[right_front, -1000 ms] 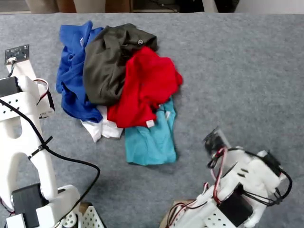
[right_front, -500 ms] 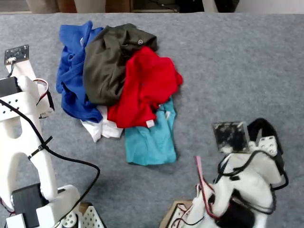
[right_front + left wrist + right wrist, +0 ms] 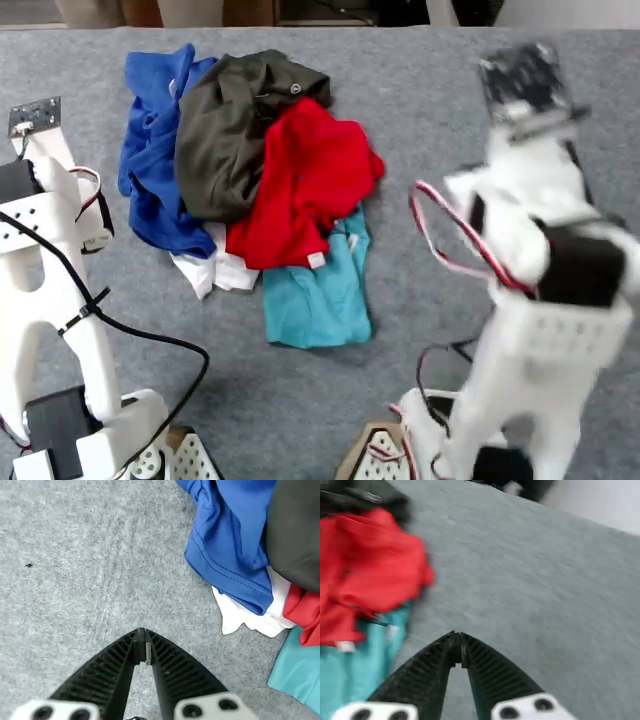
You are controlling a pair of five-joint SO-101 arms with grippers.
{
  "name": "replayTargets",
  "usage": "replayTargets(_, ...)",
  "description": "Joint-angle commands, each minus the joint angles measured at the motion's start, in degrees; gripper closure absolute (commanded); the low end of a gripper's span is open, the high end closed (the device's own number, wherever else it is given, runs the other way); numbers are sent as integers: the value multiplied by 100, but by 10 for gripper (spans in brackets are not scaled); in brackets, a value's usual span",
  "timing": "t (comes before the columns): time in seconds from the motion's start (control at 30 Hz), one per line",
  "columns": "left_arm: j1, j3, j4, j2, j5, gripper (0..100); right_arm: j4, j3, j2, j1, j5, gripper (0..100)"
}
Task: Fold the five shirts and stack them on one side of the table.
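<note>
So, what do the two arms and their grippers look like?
Both arms are white plastic with black motor blocks. The left arm carries a black cable, the right arm red and white wires. The left gripper and right gripper have black ribbed fingers on white mounts.

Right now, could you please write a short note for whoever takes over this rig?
Left gripper: shut, empty, over the table beside the blue shirt.
Right gripper: shut, empty, above the table near the red shirt and teal shirt.
All these, with the dark shirt and white shirt, lie crumpled in one heap.
Done: nothing folded or stacked.
Left: fold all five, stack them on one side.
</note>
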Motion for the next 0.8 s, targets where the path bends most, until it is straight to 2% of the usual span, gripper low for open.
replayTargets(0.0,-53,-554,229,-215,26,982,53,-760,769,-945,-105,993)
replayTargets(0.1,-53,-615,202,-215,26,982,-193,-760,1446,-1420,-114,991)
replayTargets(0.27,-53,-580,-35,-198,26,982,-264,-1033,2993,-1763,-132,989)
replayTargets(0.43,0,-580,-492,-154,26,982,580,-2712,4312,-1877,-141,877)
replayTargets(0.53,-26,-571,-677,-136,290,981,774,-3969,4980,-2176,-114,867)
replayTargets(0.6,-26,-501,-686,-22,527,940,738,-4585,5411,-2466,-132,865)
replayTargets(0.67,-26,-396,-686,180,818,853,686,-4927,5965,-2756,-141,864)
replayTargets(0.77,-193,-281,-686,646,1565,781,484,-5147,6967,-2914,-404,856)
